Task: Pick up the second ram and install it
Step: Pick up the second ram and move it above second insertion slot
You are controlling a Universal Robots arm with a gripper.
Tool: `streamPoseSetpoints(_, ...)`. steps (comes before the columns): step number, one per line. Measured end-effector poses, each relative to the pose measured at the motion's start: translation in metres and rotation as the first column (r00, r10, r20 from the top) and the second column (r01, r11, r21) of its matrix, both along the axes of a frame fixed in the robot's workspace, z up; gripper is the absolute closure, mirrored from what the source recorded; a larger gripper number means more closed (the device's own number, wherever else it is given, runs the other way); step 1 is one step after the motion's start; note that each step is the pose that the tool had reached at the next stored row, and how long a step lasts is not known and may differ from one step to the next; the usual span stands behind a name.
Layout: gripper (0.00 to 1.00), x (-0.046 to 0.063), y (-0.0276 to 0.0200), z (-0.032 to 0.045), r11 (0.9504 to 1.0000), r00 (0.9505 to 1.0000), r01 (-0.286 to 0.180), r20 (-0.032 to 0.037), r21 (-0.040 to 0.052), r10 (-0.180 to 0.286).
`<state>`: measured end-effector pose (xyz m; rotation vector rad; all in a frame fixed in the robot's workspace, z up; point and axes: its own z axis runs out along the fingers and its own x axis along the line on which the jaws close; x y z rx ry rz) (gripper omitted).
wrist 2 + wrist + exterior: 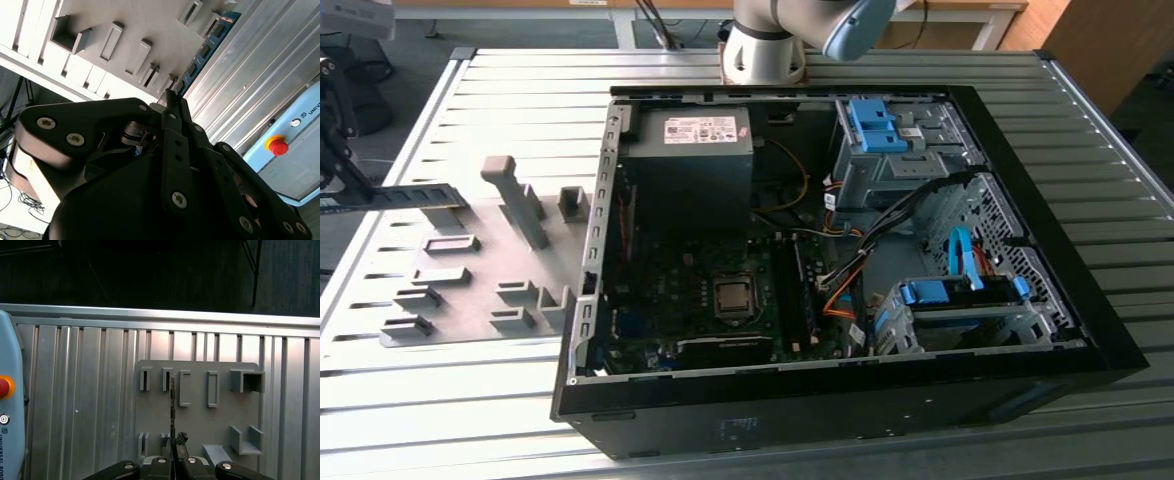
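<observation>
at the exterior view's far left, my gripper [172, 102] is pinched tight around the middle of the second ram [420, 193]. the stick juts out level over the grey fixture plate [467, 240], well apart from the pc case [854, 425]. whether it touches the plate i cannot tell.

held only near its middle, the long thin board could, i judge, pivot or slide between my fingers, and a tilted stick would jam in a slot. the upright grey blocks [520, 200] near one end could catch it. further right, the case's upright rim could snag it. so could the loose orange and blue cables [843, 275] beside the black motherboard slots [791, 290].

the ram is flat and blue-green with a row of glossy black chips. the plate is matte plastic, and the table [494, 75] is ribbed bright metal.
</observation>
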<state>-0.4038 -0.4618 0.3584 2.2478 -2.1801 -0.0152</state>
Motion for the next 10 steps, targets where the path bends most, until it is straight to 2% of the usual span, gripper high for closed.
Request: streamPoseSetpoints(10, 0.86, 0.0000, 0.0000, 0.0108, 1.0000, 1.0000, 0.000, 0.0000, 0.0000, 0.000)
